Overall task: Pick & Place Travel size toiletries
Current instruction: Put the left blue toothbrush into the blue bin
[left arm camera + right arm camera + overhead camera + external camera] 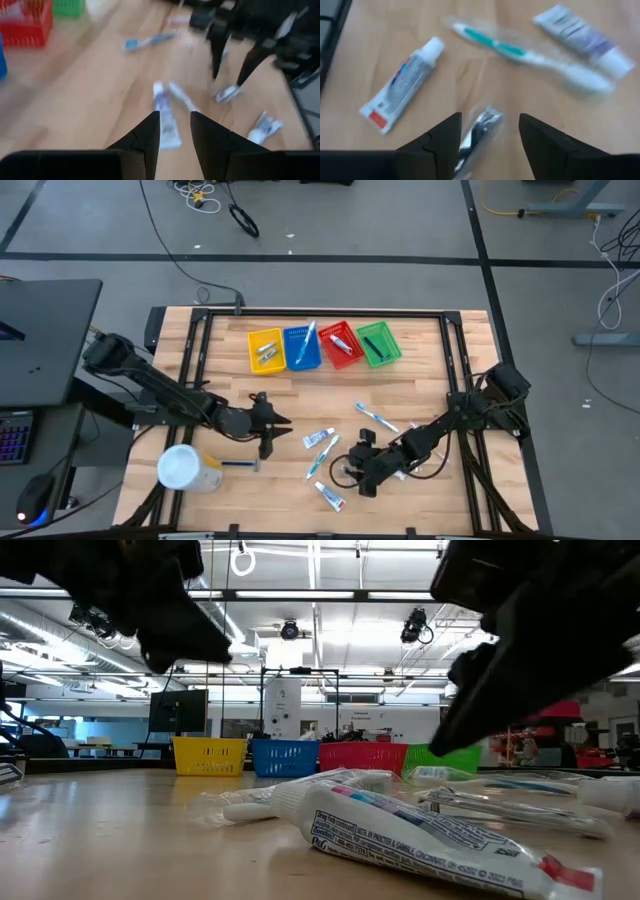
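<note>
The travel size toiletries lie loose on the wooden table: white tubes (318, 438) (330, 496), a wrapped teal toothbrush (520, 50), a blue toothbrush (375, 417) and a silvery sachet (479, 129). My left gripper (175, 116) hovers open left of the pile, with a white tube (166, 122) on the table beyond its tips. My right gripper (490, 119) is open over the right of the pile. Its fingers are still above the sachet, which lies flat on the table. A red-ended tube (402, 82) lies beside it.
Yellow (265, 350), blue (302, 347), red (341, 345) and green (378, 345) baskets stand in a row at the table's far side, some with items inside. A big white-and-yellow container (187, 468) lies near the front left. Bare wood lies between the baskets and the pile.
</note>
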